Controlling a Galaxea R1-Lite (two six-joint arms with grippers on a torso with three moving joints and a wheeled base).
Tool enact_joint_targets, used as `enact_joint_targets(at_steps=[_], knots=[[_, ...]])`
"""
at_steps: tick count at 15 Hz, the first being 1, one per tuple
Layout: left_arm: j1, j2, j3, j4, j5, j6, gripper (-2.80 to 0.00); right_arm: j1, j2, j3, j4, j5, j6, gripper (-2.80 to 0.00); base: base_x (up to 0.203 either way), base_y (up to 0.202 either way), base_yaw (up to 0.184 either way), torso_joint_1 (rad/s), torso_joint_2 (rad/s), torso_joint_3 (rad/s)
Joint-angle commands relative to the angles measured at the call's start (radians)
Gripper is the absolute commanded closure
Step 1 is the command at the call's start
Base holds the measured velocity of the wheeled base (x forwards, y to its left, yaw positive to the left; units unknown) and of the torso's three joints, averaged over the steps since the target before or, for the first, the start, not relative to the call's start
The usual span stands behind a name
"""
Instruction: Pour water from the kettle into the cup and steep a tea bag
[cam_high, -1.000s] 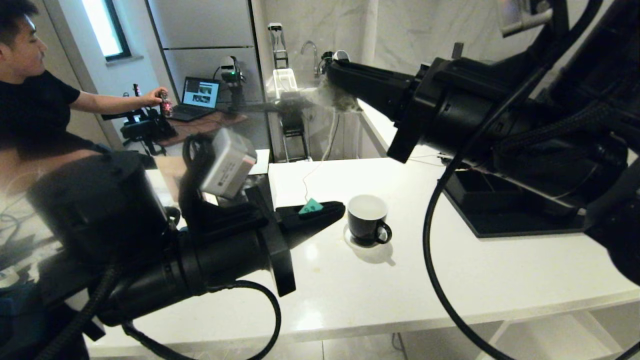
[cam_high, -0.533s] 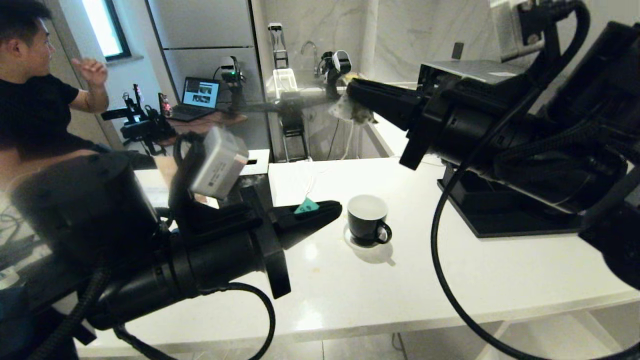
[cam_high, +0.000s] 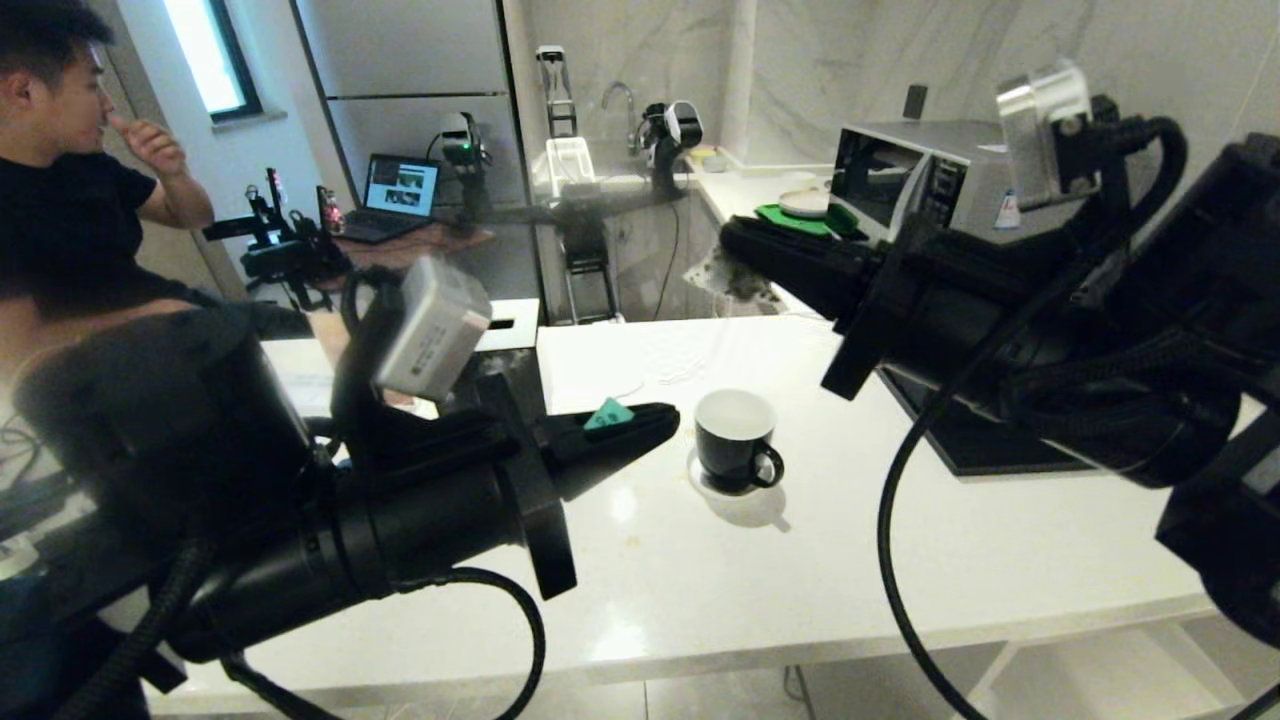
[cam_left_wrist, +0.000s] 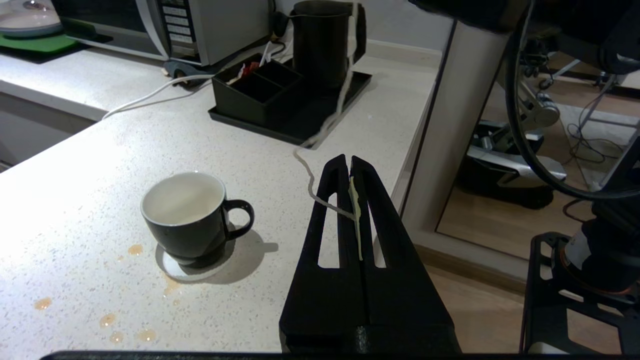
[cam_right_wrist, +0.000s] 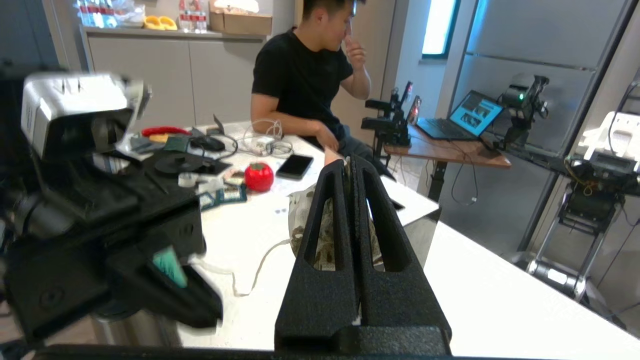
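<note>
Left claw, black, level above the white speckled tabletop, clenched on the small green paper tag; thin pale string runs from it up toward 1 o'clock. Glossy black cup, white inside, upright at its 3 o'clock, handle toward 4 o'clock; contents cannot be told. Right claw, raised at the cup's 12 o'clock, clenched on the pale paper tea bag, which hangs below it. Matte black kettle upright on a black tray.

Both robot arms are matte black cylinders with braided black cables looping beneath; each long, slotted black gripper carries a silver-grey box camera.
</note>
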Motion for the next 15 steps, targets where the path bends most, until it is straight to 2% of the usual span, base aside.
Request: enact_joint_targets(at_steps=[1,7,15], knots=[[-0.001,-0.006,0.005,-0.006,-0.002,-0.001,0.00,-0.002,-0.001,0.041,-0.022,0.003,0.000,0.00,0.000,0.000,0.000,0.000,0.00,0.000],[0.001,-0.010,0.012,-0.006,-0.002,-0.001,0.00,-0.003,0.005,0.178,-0.129,0.003,0.000,0.00,0.000,0.000,0.000,0.000,0.00,0.000],[0.001,-0.007,0.011,-0.006,-0.002,-0.001,0.00,-0.003,0.016,0.219,-0.171,0.003,0.018,0.00,0.000,0.000,0.000,0.000,0.00,0.000]])
